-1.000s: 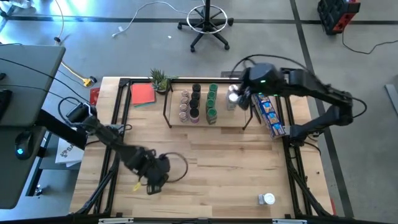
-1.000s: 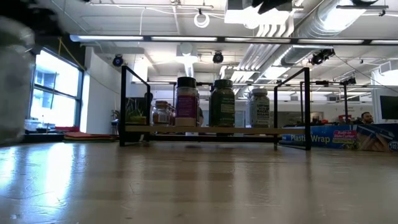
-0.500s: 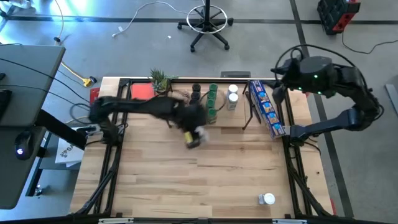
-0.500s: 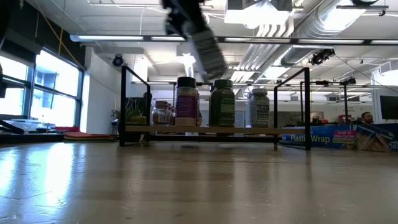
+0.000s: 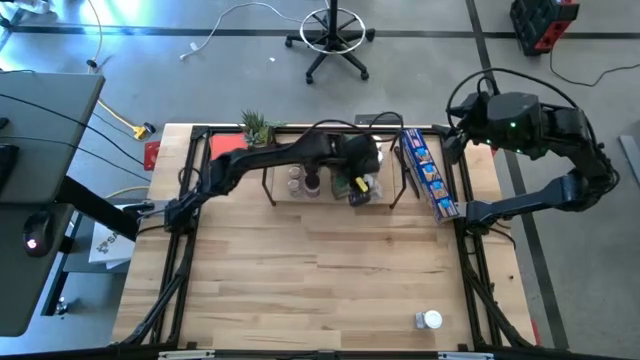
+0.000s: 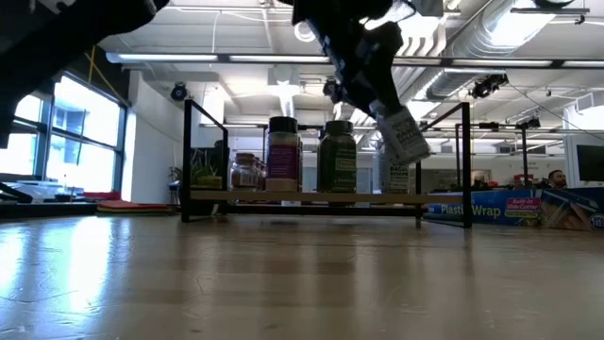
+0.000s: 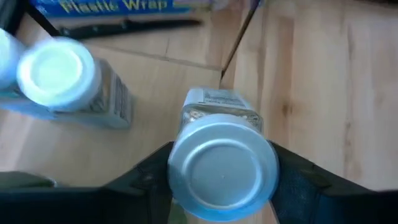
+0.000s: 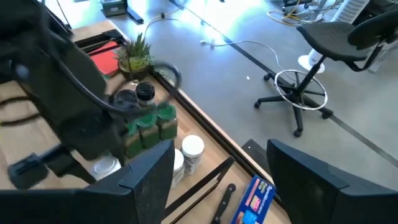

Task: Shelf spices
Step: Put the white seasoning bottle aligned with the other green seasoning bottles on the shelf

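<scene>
since a moment ago the left arm has swung from the table's front left up to the shelf's right part, carrying a jar along. now the left gripper [image 5: 361, 184] hangs over the shelf [image 5: 283, 193], clenched around a spice jar [image 7: 222, 163] whose silver lid sits squarely between the fingers [image 7: 144, 173], tilted above the board. green-lidded jars [image 8: 151, 120] and white-lidded ones [image 7: 57, 71] stand just beside it. off to the right, past the table edge, the right gripper [image 8: 221, 171] waits spread wide, holding nothing.
</scene>
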Available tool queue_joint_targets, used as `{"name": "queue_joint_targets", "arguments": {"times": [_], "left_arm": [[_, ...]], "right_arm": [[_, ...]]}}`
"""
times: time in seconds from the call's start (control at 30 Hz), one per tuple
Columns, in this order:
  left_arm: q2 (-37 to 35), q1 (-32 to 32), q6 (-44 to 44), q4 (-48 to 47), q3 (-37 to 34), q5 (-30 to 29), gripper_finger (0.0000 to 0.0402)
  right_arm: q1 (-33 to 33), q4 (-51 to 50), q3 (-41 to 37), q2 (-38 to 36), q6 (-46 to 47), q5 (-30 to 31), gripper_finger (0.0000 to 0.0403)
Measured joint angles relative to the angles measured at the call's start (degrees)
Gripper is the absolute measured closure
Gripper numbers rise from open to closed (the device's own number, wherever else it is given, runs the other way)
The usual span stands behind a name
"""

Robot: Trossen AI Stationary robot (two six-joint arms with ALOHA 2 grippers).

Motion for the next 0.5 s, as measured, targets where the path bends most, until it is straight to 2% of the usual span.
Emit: {"name": "queue_joint_targets", "arguments": {"times": [0.37, 0.5], "left_arm": [[2.4, 1.3, 3.5, 2.2, -0.2, 0.2, 0.0208], [2.7, 1.2, 5.7, 3.4, -0.1, -1.0, 0.0173]], "right_arm": [[0.0, -1.4, 0.0, 0.0, -0.1, 0.1, 0.0153], [0.0, -1.6, 0.0, 0.0, -0.5, 0.1, 0.0153]]}}
